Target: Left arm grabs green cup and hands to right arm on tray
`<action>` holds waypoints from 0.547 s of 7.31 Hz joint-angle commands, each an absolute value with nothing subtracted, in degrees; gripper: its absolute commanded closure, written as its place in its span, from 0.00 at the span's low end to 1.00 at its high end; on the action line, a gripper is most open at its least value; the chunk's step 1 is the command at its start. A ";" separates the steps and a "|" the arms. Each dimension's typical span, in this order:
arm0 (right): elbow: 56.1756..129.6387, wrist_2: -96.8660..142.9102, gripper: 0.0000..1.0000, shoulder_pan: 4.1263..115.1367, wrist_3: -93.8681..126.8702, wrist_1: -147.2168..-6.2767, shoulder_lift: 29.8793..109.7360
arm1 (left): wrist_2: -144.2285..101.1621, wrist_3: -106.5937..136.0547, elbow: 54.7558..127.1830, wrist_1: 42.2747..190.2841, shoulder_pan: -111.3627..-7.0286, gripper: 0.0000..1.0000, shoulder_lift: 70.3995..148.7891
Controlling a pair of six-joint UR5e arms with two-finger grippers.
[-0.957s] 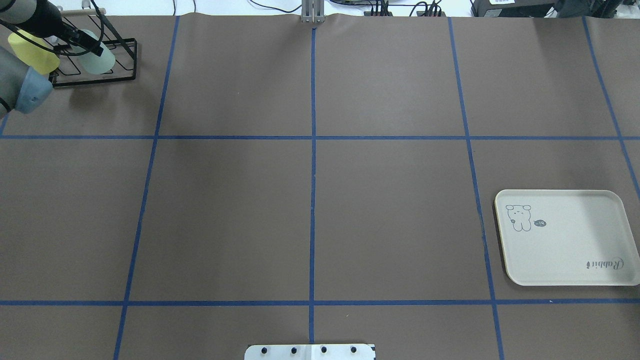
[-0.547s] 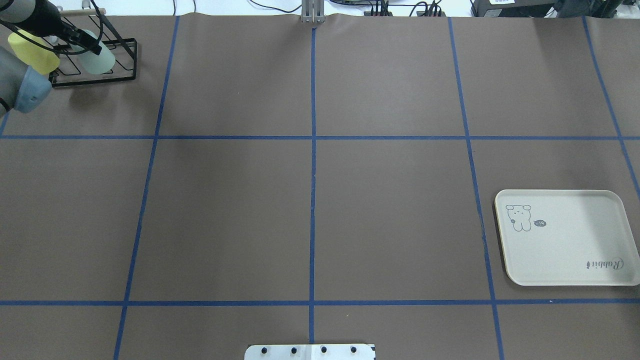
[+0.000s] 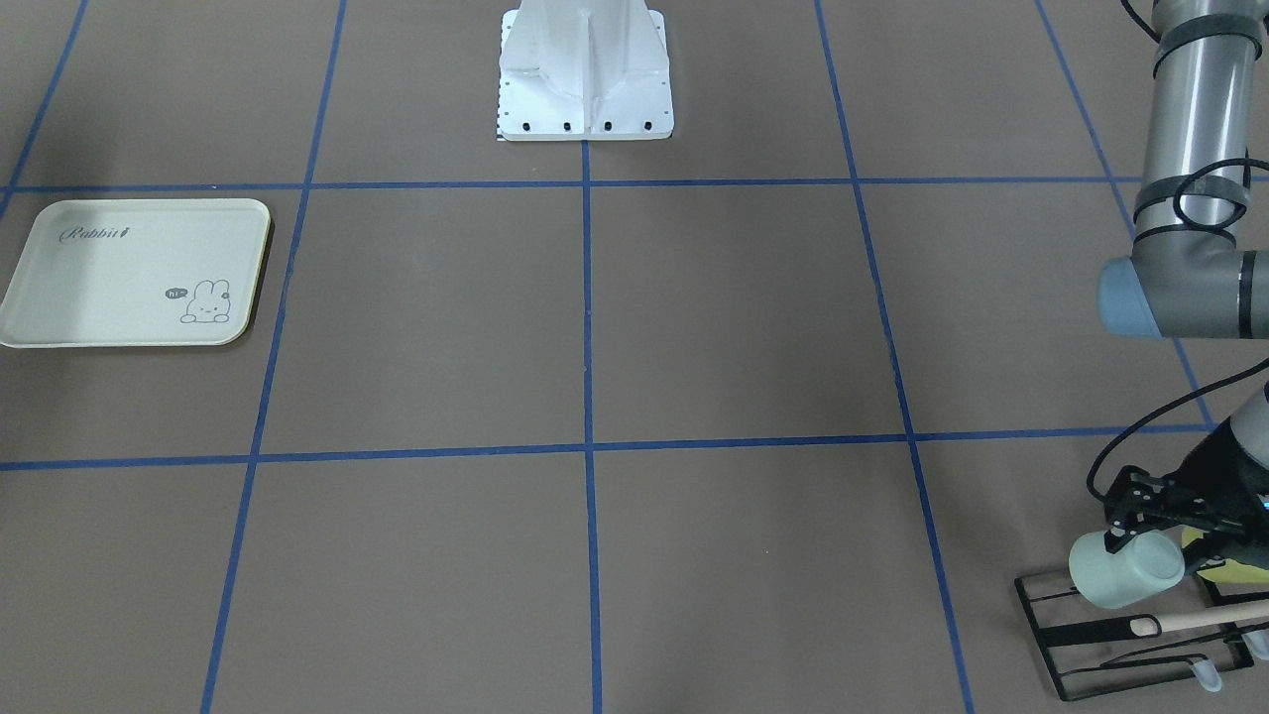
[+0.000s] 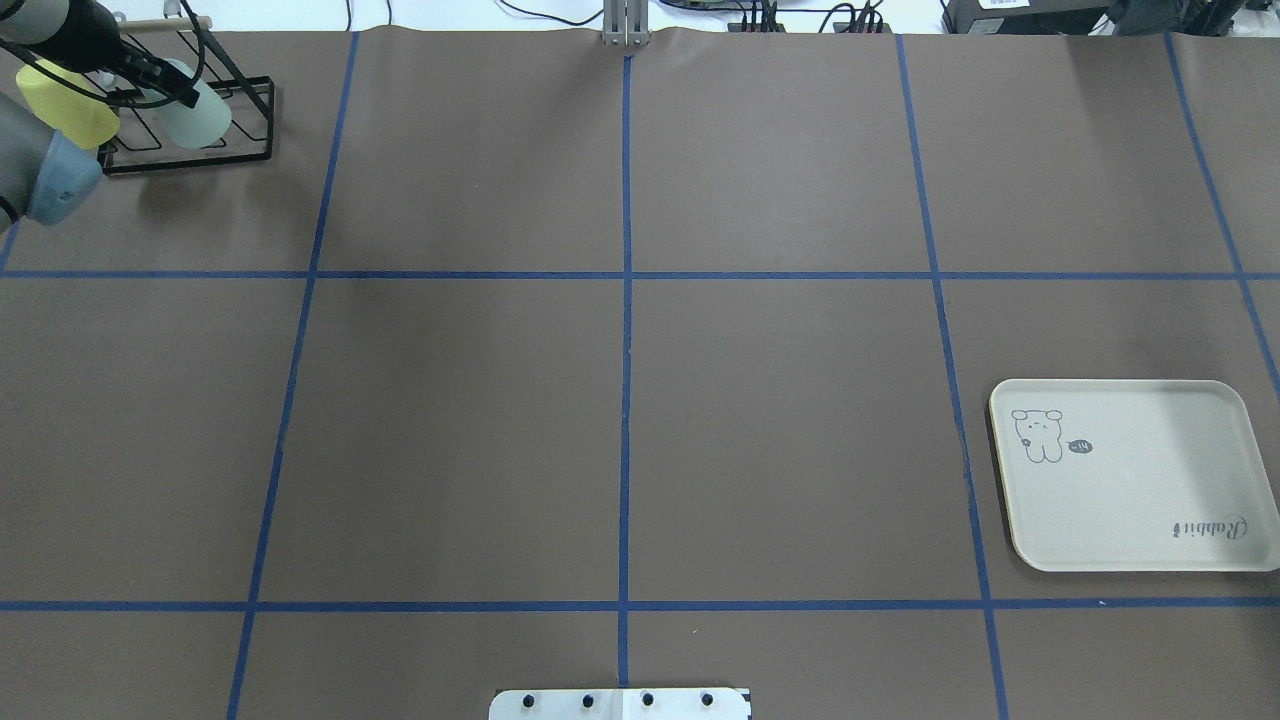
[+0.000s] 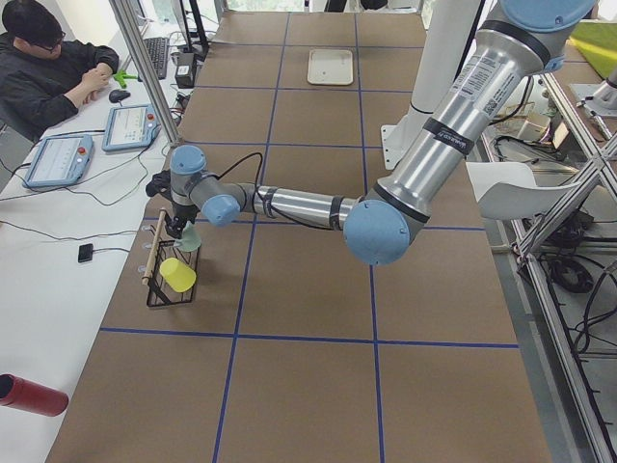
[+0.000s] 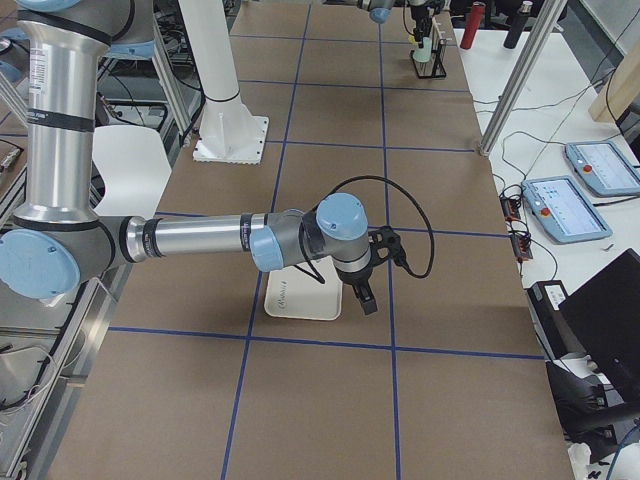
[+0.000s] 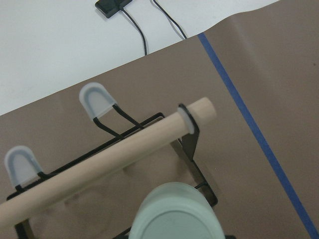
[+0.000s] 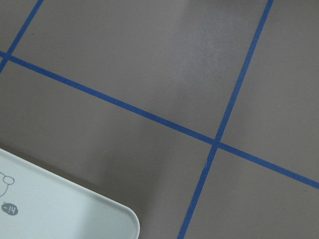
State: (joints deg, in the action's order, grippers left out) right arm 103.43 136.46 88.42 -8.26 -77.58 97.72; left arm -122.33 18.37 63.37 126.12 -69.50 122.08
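Green cup (image 4: 200, 118) still at its earlier spot

Bright, even light falls from above on the matte brown tabletop (image 4: 450, 400), with no hard glare; a soft, blurred shadow lies beside the black wire rack (image 4: 200, 158) under the left arm (image 4: 45, 170); in the right wrist view a pale sheen crosses the tabletop and a dim band edges the tray (image 8: 60, 209); the green cup (image 7: 174, 214), close to the left wrist lens, is out of focus.
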 commanded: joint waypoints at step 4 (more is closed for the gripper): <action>103.45 136.85 0.00 88.42 -8.26 -77.52 97.65 | -130.31 18.46 66.70 126.12 -74.25 0.98 121.91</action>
State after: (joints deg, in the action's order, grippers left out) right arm 103.45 136.84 88.42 -8.26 -77.52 97.67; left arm -126.52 18.54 66.06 126.07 -72.60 122.03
